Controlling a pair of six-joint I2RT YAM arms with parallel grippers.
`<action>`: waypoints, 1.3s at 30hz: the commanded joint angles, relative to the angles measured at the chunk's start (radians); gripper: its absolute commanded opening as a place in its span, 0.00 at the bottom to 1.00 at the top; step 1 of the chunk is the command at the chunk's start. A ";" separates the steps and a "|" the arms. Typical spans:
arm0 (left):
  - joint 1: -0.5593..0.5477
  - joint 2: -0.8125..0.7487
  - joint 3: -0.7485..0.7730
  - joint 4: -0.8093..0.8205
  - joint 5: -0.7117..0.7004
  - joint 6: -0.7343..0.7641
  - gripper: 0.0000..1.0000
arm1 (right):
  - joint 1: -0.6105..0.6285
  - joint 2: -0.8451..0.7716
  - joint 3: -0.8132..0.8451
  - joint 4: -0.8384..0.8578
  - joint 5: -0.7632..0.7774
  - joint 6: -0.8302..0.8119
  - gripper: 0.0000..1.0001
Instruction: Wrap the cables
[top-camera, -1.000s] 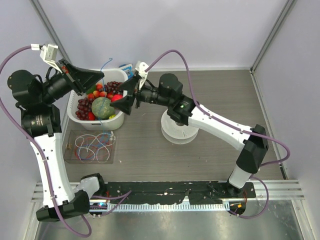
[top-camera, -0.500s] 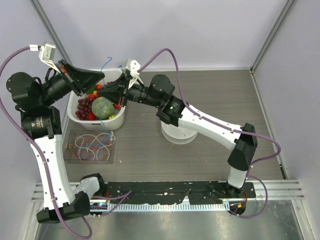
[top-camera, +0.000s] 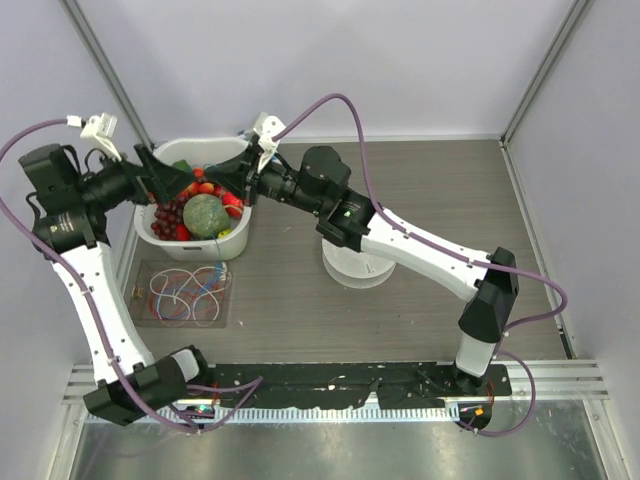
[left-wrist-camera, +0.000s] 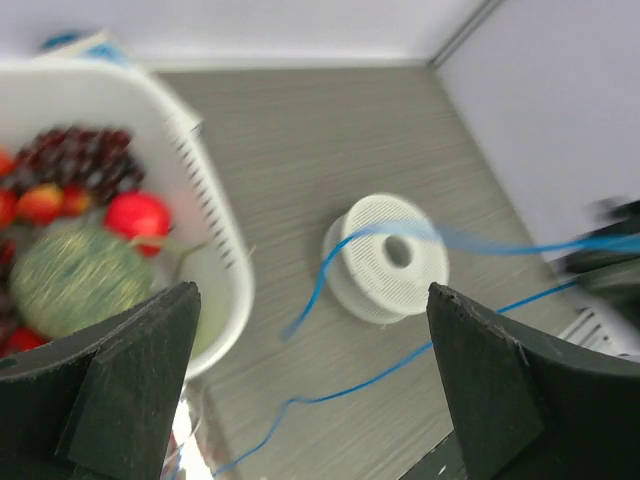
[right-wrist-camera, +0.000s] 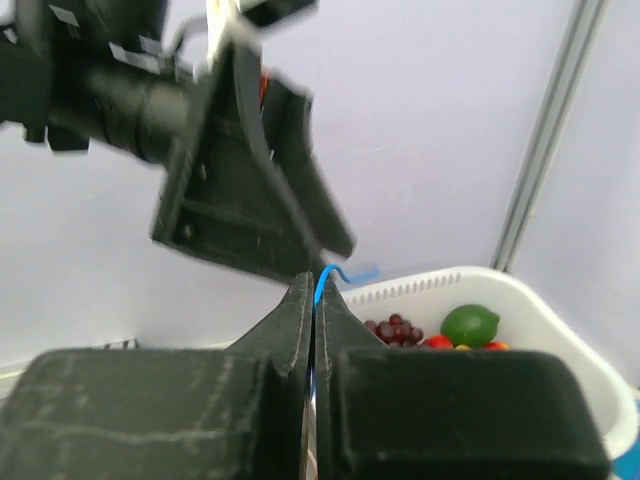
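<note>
Frankly, my main worry in the top view is crowding: the left gripper (top-camera: 185, 182) and the right gripper (top-camera: 210, 172) hang tip to tip over the basket (top-camera: 170, 245), so a careless move from me could knock them together or into the fruit. I count two arms, one basket, one clear tray (top-camera: 137, 272) just in front of it, and one white spool (top-camera: 342, 270) half hidden under the right arm. The cables (top-camera: 185, 295) lie looped in that tray in red, white and blue, but I cannot count the loops. From the left wrist, the fingers stand wide apart with nothing between them. One blue cable (left-wrist-camera: 322, 272) drifts blurred across the spool and runs down towards the near table edge. That much slack could catch on the basket wall or tangle instead of winding neatly. I see one green melon (left-wrist-camera: 70, 280) and two bunches of dark grapes (left-wrist-camera: 75, 165) there. From the right wrist, the fingers are pinched together on the blue cable, with only a short curl poking out above the tips. A strand this fine, held so near its end, could slip free if I pull hard, or a tug could drag the loops off the tray. One lime (right-wrist-camera: 470, 325) shows in the basket beyond.
</note>
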 joint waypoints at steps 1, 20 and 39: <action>0.143 0.052 -0.075 -0.408 0.008 0.523 0.97 | -0.011 -0.146 0.028 0.113 0.074 -0.077 0.01; 0.257 0.091 -0.494 -0.918 -0.190 1.733 0.79 | -0.044 -0.107 0.213 0.145 0.202 -0.146 0.01; 0.122 0.095 -0.684 -0.795 -0.125 1.768 0.59 | -0.060 -0.056 0.383 0.154 0.230 -0.211 0.01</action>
